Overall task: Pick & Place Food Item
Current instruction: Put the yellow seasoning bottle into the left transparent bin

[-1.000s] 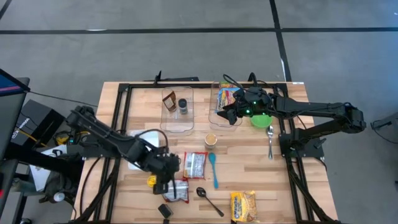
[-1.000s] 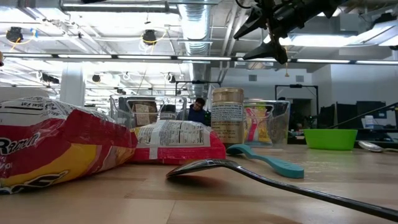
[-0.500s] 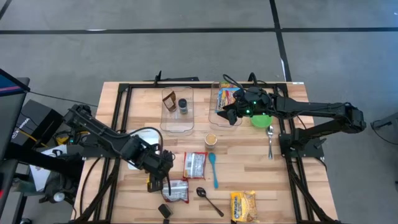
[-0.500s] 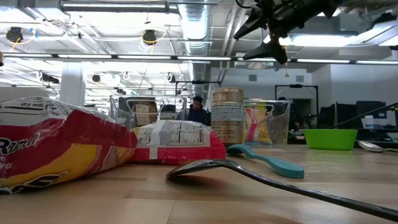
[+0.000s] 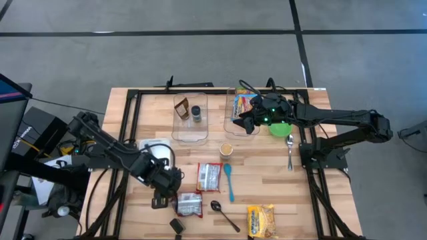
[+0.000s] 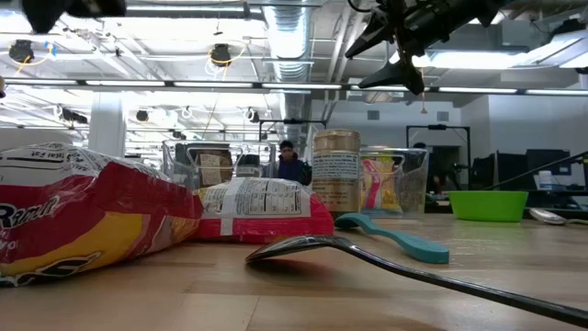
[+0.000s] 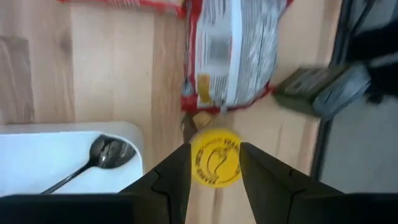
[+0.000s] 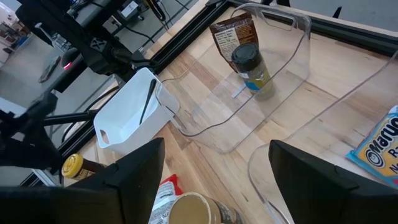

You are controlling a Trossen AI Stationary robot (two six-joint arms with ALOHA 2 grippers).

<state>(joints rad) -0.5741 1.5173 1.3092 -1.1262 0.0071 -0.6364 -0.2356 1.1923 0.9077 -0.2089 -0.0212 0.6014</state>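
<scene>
My left gripper (image 5: 161, 195) points steeply down over the near left of the table. It is part shut above a small bottle with a round yellow cap (image 7: 215, 157); the right wrist view shows the bottle's dark body (image 8: 89, 167). In the high view the gripper hides the bottle. Red-and-white food packs lie on the wood just right of it (image 5: 189, 204) and farther right (image 5: 209, 177). A yellow pack (image 5: 261, 220) lies at the near edge. My right gripper (image 5: 248, 124) hangs open and still over the right clear bin (image 5: 233, 107), holding nothing. My left gripper has the bottle's yellow cap (image 7: 198, 163) below its two fingers, not between them. The fingers come from above, pointing down. The cap faces up toward the wrist. Whether the bottle's base stands on the table I cannot tell.
A white tray (image 5: 157, 144) with a dark spoon lies just beyond the left gripper. The left clear bin (image 5: 190, 119) holds a brown pouch and a dark-capped jar. A round can (image 5: 227, 149), teal spoon (image 5: 229, 180), black spoon (image 5: 223, 213), green bowl (image 5: 279, 128) and metal spoon (image 5: 289, 150) lie around.
My left gripper has moved toward the table's left edge and a little down, tipping to point more steeply down. The yellow cap, visible beside it in the earlier high views, now lies hidden under it. Part of the left arm has entered the low view's top left.
</scene>
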